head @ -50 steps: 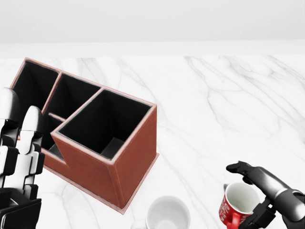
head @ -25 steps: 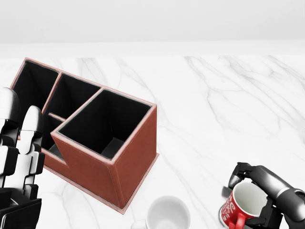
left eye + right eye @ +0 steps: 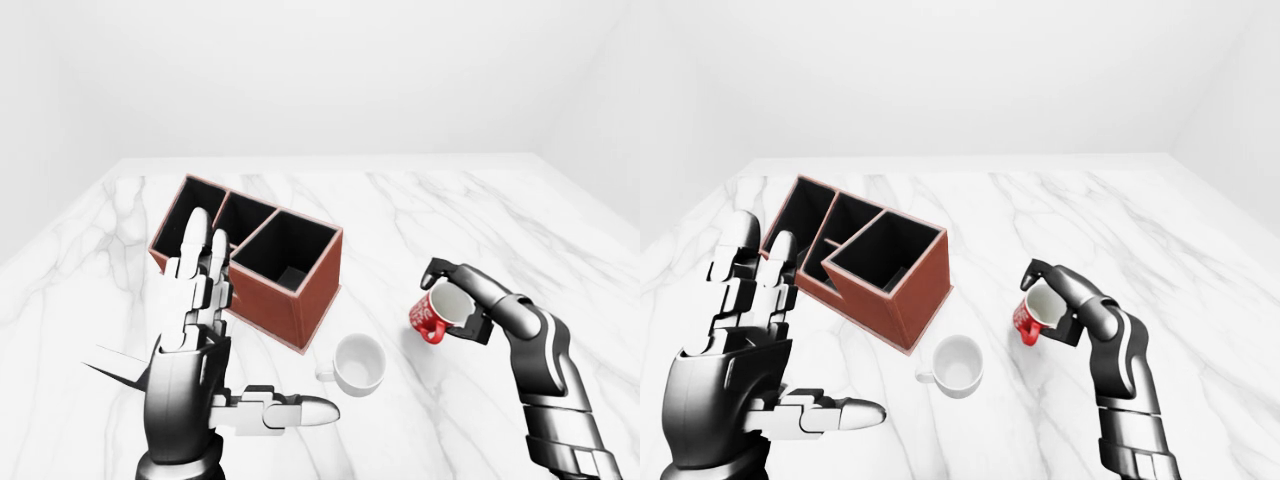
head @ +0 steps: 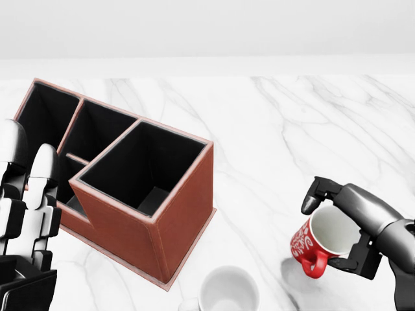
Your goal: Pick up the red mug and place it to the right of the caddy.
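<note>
At the left of the left-eye view, the robot's left hand is raised, palm flat and fingers spread straight, grasping nothing. Next to the right, a brown caddy with black open compartments sits at an angle on the white marble surface. Just below and right of the caddy's nearest corner stands a white mug, upright, apart from the caddy. Further right, the right hand is clenched round the red mug, fingers curled over its rim and body. The mug appears lifted clear of the surface, tilted, its mouth turned up towards the camera and its handle pointing down.

Risks, as a judgement: the grip looks to be on the rim and side only, so the tilted mug could slip or rotate in the fingers. Set down while tilted, it could tip or roll. If carried leftward towards the caddy, it could knock the white mug, which stands near the spot to the caddy's right.
</note>
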Motion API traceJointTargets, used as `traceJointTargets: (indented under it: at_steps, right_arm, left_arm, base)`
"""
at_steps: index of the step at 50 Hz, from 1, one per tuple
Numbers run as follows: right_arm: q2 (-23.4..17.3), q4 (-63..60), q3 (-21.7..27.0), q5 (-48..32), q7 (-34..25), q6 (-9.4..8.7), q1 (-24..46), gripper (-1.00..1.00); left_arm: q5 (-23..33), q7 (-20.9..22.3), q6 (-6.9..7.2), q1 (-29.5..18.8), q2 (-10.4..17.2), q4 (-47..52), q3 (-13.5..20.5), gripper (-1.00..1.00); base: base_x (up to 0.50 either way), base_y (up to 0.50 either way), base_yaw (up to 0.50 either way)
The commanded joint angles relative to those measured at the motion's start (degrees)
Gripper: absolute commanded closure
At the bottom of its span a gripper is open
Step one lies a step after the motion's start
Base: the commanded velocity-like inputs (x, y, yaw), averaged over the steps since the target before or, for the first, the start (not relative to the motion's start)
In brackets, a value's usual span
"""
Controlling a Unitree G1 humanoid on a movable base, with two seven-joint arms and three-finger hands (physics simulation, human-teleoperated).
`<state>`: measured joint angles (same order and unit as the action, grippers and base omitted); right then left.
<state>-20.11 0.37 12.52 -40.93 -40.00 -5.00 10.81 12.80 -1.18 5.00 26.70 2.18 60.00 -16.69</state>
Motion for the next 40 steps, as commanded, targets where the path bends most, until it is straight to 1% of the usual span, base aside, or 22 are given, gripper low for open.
traceJointTargets:
  at_steps: [1, 4, 8, 10, 21, 26, 40]
  right_arm:
    - [0.41, 3.07, -1.73, -1.47, 0.0, 0.0, 6.65, 1.0]
    - [0.52, 6.64, -2.87, -1.66, 0.0, 0.0, 9.99, 1.0]
    - [0.58, 9.09, -4.23, -2.4, 0.0, 0.0, 13.06, 1.0]
    - [0.76, 10.35, -4.87, -2.95, 0.0, 0.0, 14.18, 1.0]
    - [3.45, 10.36, -7.4, -5.31, 0.25, 0.0, 14.91, 1.0]
    - [4.98, 13.3, -8.75, -5.78, 2.08, 0.0, 16.9, 1.0]
    - [7.8, 12.31, -10.73, -7.56, 1.67, 0.0, 18.53, 1.0]
  left_arm:
    - [-0.1, -0.96, 0.0, -3.29, 0.14, -0.01, 0.19, -1.0]
    - [-0.36, -1.14, 0.0, -3.28, 0.41, -0.01, 0.26, -1.0]
    - [-0.88, -0.49, 0.0, -3.21, -0.02, -0.01, 1.34, -1.0]
    - [-0.68, -0.35, 0.0, -3.19, -0.23, -0.01, 1.3, -1.0]
    - [-0.39, -0.42, 0.0, -3.09, -0.23, -0.01, 0.86, -1.0]
    - [-0.78, -0.86, 0.0, -3.37, 0.24, -0.01, 0.86, -1.0]
    - [-1.08, -1.03, 0.0, -3.7, 0.39, -0.01, 1.22, -1.0]
  base:
    - [0.0, 0.0, 0.0]
    - [0.0, 0.0, 0.0]
    - [0.0, 0.0, 0.0]
    - [0.0, 0.0, 0.0]
    - [0.0, 0.0, 0.0]
    - [0.0, 0.0, 0.0]
    - [0.0, 0.0, 0.0]
